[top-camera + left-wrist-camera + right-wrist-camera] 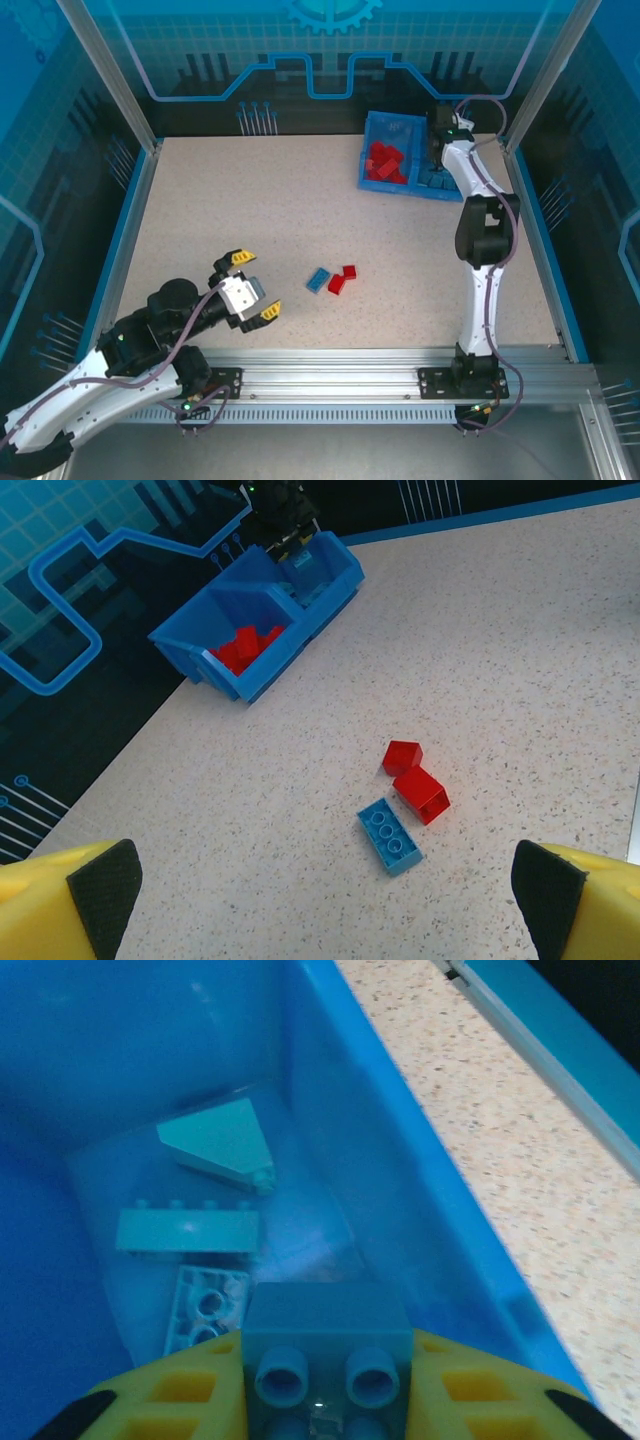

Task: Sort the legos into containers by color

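My right gripper (pixel 441 126) reaches into the right compartment of the blue bin (pixel 384 187). In the right wrist view it (pixel 325 1365) is shut on a light blue lego (pixel 325 1325), held just above three light blue legos (pixel 188 1230) on the compartment floor. The left compartment holds several red legos (pixel 385 162). On the table's middle lie one light blue lego (pixel 318 280) and two red legos (pixel 337 285), which also show as the blue one (pixel 390 837) and red ones (pixel 421 794) in the left wrist view. My left gripper (pixel 256 286) stands open to their left, nothing between its fingers (pixel 105 890).
The bin (pixel 250 680) stands at the table's back right, near the rear wall and the right blue border (pixel 545 250). An aluminium rail (pixel 330 365) with both arm bases runs along the near edge. The right compartment's wall (pixel 400 1160) is close on my right gripper's right.
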You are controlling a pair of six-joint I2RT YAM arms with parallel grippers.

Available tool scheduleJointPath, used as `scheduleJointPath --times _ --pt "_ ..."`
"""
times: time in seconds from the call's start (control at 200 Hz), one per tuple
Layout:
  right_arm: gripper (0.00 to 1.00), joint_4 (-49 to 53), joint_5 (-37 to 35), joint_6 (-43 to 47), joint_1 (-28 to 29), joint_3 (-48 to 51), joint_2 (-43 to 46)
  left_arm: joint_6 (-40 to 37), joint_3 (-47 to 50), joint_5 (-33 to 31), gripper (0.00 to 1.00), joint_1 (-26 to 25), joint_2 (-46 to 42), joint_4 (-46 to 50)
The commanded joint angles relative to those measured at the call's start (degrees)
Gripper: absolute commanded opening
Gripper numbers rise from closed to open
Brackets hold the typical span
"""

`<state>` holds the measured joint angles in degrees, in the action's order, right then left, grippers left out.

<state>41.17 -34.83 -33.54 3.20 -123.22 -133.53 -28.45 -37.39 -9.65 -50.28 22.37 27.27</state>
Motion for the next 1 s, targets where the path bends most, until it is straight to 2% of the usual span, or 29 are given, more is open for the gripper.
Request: scheduleJointPath --times 0.0,0.115,0.305,0.5,0.67,0.735,0.84,0.995 --pt "0.48 8.3 0.8 0.0 -0.3 -8.8 -4.4 0.9 0.4 -1.3 0.99 1.0 1.2 -1.8" --pt "0.59 10.5 1.2 -0.2 0.0 -11.4 -5.1 0.8 0.1 -3.8 0.99 1.3 2.9 -0.9" --pt "0.60 11.4 2.4 0.1 0.1 -6.7 -0.2 1.3 -0.4 -4.5 0.99 1.3 4.5 -0.4" --pt "0.61 5.0 5.9 -0.4 1.3 11.5 14.3 3.3 -0.9 -7.5 0.99 1.4 6.5 -0.5" --pt "0.66 -1.6 9.2 -1.2 3.4 29.9 29.7 11.9 -3.4 -11.9 0.99 2.1 10.2 -0.5" --pt "0.69 -2.6 11.3 -0.5 4.7 35.7 35.5 14.9 -4.1 -11.7 0.99 2.4 11.9 -0.7" --pt "0.74 -4.9 18.9 3.7 7.7 44.7 45.3 21.3 -7.1 -10.3 0.99 2.4 16.6 0.6" --pt "0.79 -7.5 30.4 10.4 13.6 56.3 58.2 30.0 -6.6 -7.0 0.99 2.4 21.3 -3.2"
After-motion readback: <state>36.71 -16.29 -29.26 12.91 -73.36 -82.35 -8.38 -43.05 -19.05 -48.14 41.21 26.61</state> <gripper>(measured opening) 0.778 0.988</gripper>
